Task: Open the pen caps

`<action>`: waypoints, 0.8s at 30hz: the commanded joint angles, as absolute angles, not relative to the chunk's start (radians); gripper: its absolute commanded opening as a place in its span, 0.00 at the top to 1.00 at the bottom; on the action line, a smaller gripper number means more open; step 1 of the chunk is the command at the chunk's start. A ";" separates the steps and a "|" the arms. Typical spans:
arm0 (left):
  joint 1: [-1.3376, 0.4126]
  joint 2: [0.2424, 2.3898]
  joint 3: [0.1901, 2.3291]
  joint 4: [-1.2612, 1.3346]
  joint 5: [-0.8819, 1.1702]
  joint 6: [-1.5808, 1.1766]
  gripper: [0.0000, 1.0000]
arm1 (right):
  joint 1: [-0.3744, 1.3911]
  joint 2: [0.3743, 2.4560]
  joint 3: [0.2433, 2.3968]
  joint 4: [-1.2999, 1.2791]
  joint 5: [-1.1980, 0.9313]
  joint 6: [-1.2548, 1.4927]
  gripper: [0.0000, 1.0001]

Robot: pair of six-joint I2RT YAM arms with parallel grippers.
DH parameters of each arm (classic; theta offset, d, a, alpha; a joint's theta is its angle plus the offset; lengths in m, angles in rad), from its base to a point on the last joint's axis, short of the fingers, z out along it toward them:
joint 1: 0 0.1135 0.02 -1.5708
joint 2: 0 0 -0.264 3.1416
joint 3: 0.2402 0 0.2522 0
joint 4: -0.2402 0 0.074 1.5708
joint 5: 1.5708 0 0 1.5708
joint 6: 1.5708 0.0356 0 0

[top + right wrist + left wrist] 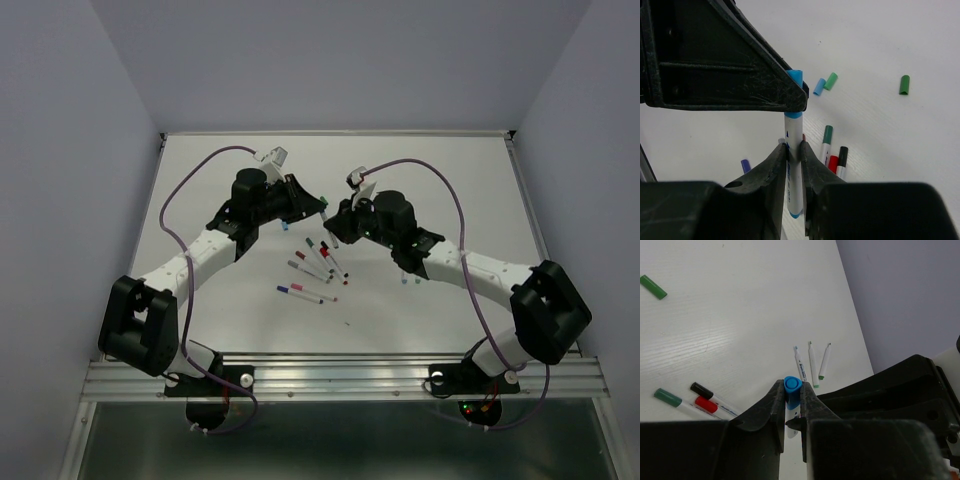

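A white pen (794, 170) with a blue cap (794, 77) is held in the air between both arms. My left gripper (792, 396) is shut on the blue cap (792, 389), which pokes out past its fingertips. My right gripper (794, 150) is shut on the white barrel below the cap. In the top view the two grippers meet above the middle of the table, left (322, 208) and right (337, 226). The cap still sits on the pen. Loose caps lie on the table: a blue one (819, 86), a teal one (830, 81) and a green one (904, 84).
Capped pens lie in a cluster (315, 265) below the grippers: teal (827, 135), red (833, 162), black (842, 152) and purple (745, 166). Three uncapped pens (812, 365) lie side by side by the right arm. A green cap (653, 287) lies apart.
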State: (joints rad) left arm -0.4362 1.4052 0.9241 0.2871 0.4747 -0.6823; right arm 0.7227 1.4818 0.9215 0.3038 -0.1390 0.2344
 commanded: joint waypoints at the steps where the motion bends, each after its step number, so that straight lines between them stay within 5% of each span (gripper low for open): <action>1: -0.457 1.370 0.933 0.371 0.560 -0.718 1.00 | 0.718 1.512 0.954 0.345 -0.129 0.206 0.79; 4: -0.457 1.367 0.934 0.373 0.555 -0.719 1.00 | 0.718 1.513 0.948 0.344 -0.135 0.201 0.84; 19: -0.457 1.361 0.946 0.368 0.549 -0.721 1.00 | 0.718 1.545 0.959 0.333 -0.109 0.196 0.75; 22: -0.457 1.361 0.950 0.359 0.540 -0.716 1.00 | 0.718 1.546 0.962 0.328 -0.106 0.192 0.93; 24: -0.457 1.361 0.957 0.348 0.529 -0.712 1.00 | 0.718 1.542 0.960 0.327 -0.129 0.183 0.95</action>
State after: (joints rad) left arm -0.4370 1.4052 0.9241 0.2729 0.4534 -0.6811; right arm 0.7200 1.5223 0.9306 0.3264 -0.1333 0.2119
